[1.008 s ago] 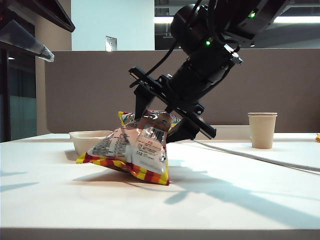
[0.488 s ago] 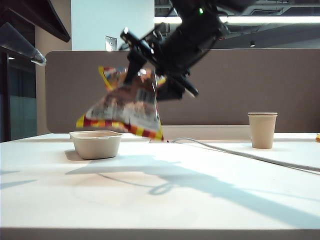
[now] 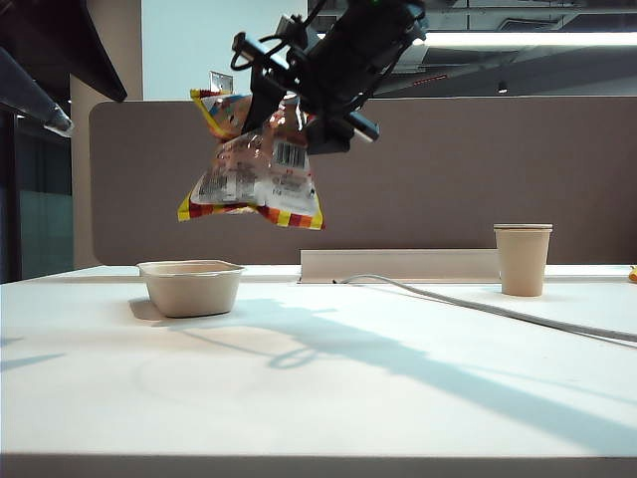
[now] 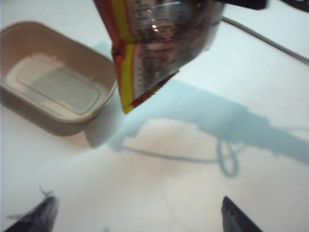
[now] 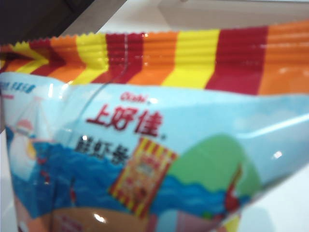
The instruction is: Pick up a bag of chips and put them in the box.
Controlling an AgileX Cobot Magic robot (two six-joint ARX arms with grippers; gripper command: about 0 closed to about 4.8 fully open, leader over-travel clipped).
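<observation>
box (image 3: pixel 191 286) mouth unobstructed, cup (image 3: pixel 522 259) well apart

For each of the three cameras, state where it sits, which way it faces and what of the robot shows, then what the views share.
Exterior: low at table height, facing the partition; right hand holds the bag of chips above the box.
Left wrist: on the left arm, looking down; open left hand, its fingertips showing.
Right wrist: pressed near the bag; no fingers visible.
Shared: the bag in all three; the box in two.

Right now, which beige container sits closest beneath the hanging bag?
The shallow box, left of the taller paper cup; the bag of chips, held by the right gripper, hangs just above it.
</observation>
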